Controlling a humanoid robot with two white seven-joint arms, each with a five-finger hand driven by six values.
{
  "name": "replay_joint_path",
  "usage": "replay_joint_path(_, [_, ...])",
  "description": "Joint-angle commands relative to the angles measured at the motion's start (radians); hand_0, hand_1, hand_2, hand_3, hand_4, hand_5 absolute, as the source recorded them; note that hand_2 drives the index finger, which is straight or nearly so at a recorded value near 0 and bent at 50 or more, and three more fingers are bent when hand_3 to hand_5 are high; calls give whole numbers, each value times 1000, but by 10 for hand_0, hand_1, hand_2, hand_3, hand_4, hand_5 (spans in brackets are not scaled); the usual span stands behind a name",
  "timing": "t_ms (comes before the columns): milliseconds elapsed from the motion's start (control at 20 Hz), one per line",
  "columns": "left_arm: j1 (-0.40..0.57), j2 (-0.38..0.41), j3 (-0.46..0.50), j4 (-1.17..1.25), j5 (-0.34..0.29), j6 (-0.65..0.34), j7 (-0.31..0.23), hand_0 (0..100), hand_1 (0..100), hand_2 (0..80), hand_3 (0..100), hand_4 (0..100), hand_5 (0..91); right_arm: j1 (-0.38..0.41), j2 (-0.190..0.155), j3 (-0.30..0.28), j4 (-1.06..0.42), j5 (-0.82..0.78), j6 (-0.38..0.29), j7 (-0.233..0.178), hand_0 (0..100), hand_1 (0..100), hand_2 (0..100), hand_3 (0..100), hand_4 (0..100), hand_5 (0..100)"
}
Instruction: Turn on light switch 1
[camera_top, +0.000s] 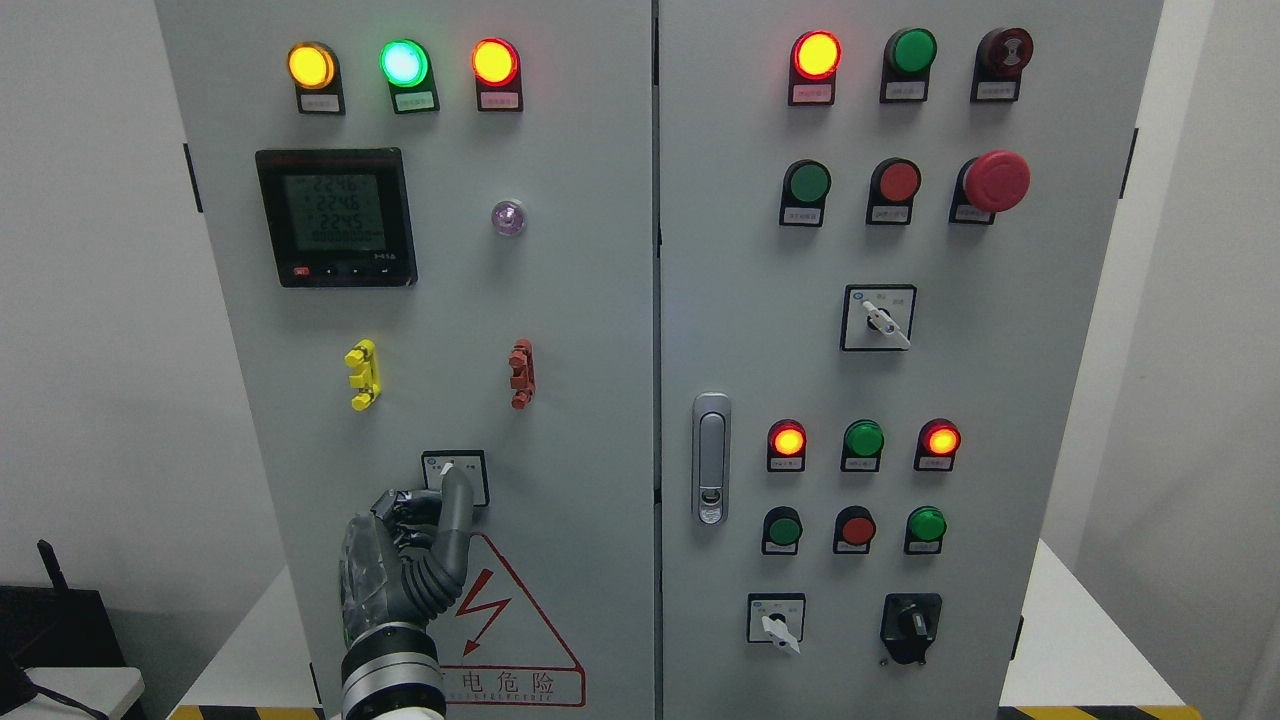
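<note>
Now | left robot hand (405, 560) | fingertip touching light switch 1 (456, 476)

- Your left hand (405, 570) comes up from the bottom edge, left of the middle, against the left cabinet door (560, 330).
- One extended finger (455, 500) touches the small square switch (456, 474) at lower centre-left; the other fingers are curled.
- Just beneath the switch you see the red warning triangle (520, 640).
- Above it sit a yellow clip (362, 375) and a red clip (521, 373).
- The digital meter (335, 217) sits at the upper left.
- Three lamps (403, 63) glow along the top left.
</note>
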Motion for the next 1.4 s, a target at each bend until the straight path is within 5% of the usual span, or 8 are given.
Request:
replay_joint_path(0, [-1, 0, -1, 1, 0, -4, -1, 403, 339, 506, 647, 741, 787, 0, 0, 0, 0, -17, 1, 0, 120, 389, 0, 0, 0, 0])
replay_joint_path(1353, [-5, 0, -23, 2, 0, 14, -5, 463, 325, 512, 662, 749, 784, 0, 0, 0, 0, -18, 1, 0, 120, 389, 0, 0, 0, 0])
